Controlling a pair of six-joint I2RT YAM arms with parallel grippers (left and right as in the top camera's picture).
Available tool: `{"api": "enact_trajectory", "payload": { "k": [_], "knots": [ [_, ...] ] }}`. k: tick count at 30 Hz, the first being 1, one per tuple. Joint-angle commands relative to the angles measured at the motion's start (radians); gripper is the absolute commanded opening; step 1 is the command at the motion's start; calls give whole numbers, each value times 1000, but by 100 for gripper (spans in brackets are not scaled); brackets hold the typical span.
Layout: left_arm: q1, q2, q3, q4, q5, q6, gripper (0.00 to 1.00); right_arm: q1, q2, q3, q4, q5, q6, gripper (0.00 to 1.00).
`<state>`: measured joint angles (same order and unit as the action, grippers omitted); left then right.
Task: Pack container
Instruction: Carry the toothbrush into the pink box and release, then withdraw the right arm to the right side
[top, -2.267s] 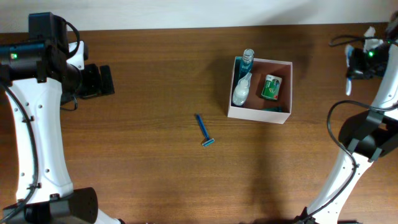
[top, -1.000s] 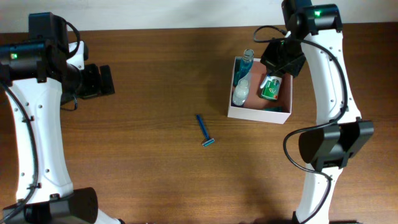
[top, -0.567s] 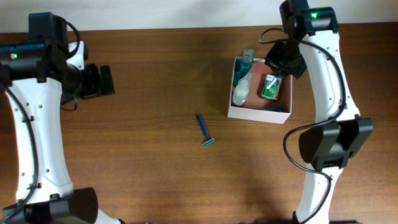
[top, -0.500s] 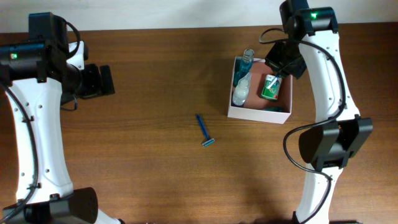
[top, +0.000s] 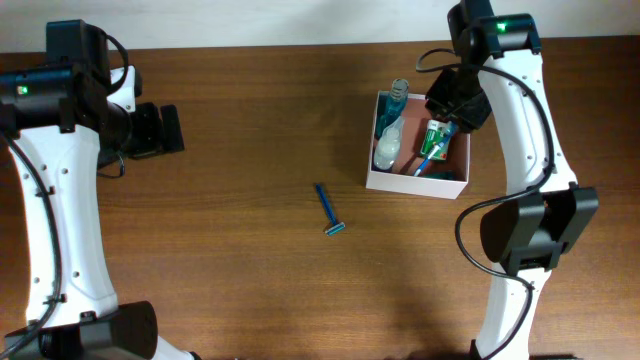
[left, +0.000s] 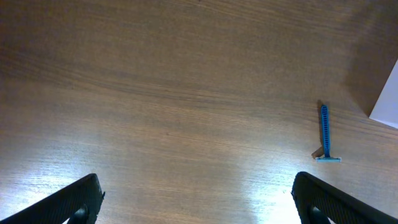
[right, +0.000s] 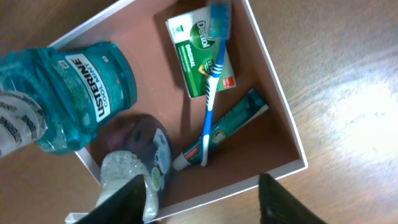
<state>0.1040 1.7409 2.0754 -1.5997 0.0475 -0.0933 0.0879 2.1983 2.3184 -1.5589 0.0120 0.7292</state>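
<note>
A blue razor (top: 329, 210) lies alone around the middle of the table (top: 250, 290), well apart from everything else. Farther back and to the right, near the far edge, stands the container (top: 415, 185). Inside it a toothbrush (right: 210, 99) slants across a green packet (right: 194, 62) and a toothpaste tube (right: 235, 123), beside a mouthwash bottle (right: 81, 93). The right gripper (right: 199, 183) hangs over the container, fingers apart and empty. By the far left edge, the left gripper (left: 196, 180) is spread wide, holding nothing.
</note>
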Motion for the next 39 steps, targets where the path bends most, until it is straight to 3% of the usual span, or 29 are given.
{"api": "enact_trajectory", "payload": {
  "k": [1,6,13,23,32,39],
  "knots": [
    [3,-13,-3,2,-3,16,99,10,3,-9,8,20,1,69],
    [3,-13,-3,2,-3,16,99,-34,1,37,48,26,-25,85],
    [3,-13,-3,2,-3,16,99,-291,-6,236,0,23,-48,99],
    [3,-13,-3,2,-3,16,99,-611,43,139,22,72,-48,99],
    [2,-13,-3,2,-3,16,99,-680,52,114,50,234,-48,99],
    [3,-13,-3,2,-3,16,100,-678,53,114,49,236,-48,99]
  ]
}}
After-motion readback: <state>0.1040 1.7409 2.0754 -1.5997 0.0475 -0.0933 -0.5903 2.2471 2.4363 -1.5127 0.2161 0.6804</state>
